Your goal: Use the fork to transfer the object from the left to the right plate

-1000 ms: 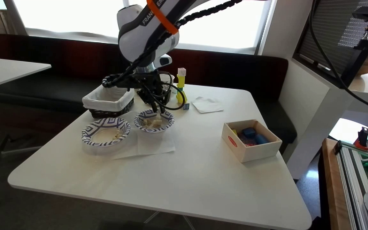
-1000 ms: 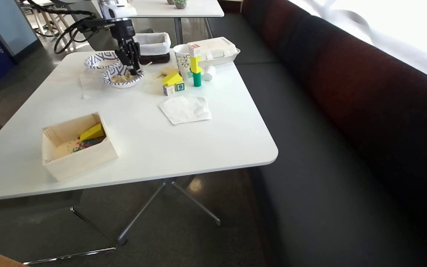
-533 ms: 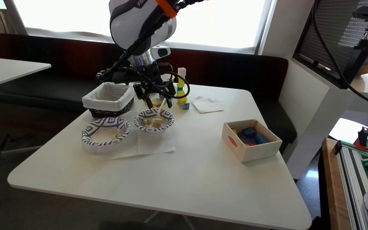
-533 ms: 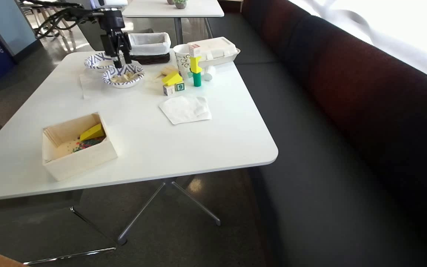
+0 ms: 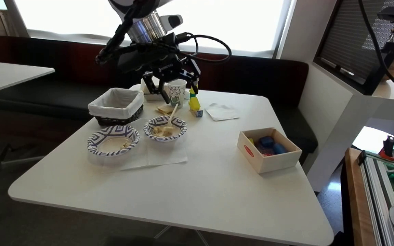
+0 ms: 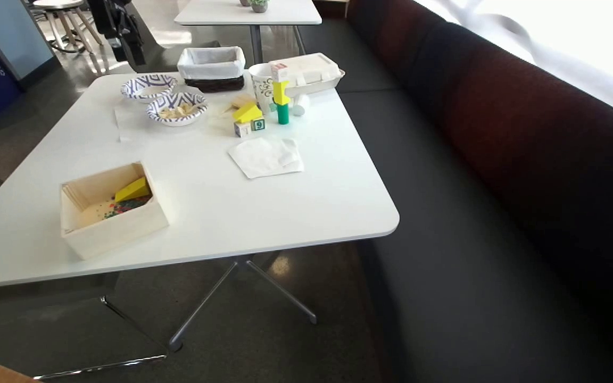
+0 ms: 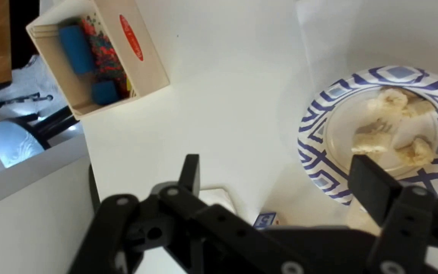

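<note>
Two patterned plates, deep like bowls, stand side by side. A small pale piece (image 5: 126,145) lies in the left plate (image 5: 94,139). The right plate (image 5: 150,127) holds several cream-coloured chunks (image 5: 162,131) and the pale fork (image 5: 173,115), whose handle leans up over the rim. In the wrist view the tines of the fork (image 7: 384,125) show among the chunks; its handle is mostly hidden by a finger. My gripper (image 5: 181,94) hangs above and behind the right plate, its fingers wide apart with nothing between them. The wrist view shows the same spread gripper (image 7: 276,159).
A lined basket (image 5: 116,103) sits behind the left plate. Behind the right plate stand a paper cup (image 5: 176,92), a yellow block stack (image 5: 193,101) and an egg carton (image 6: 309,72). A napkin (image 6: 265,157) lies nearby. The wooden box (image 5: 268,153) is near the table's edge.
The fingers have spread and let go of the fork, which stays leaning in the right plate. My gripper has risen well away from the plate. The plates have not moved.
</note>
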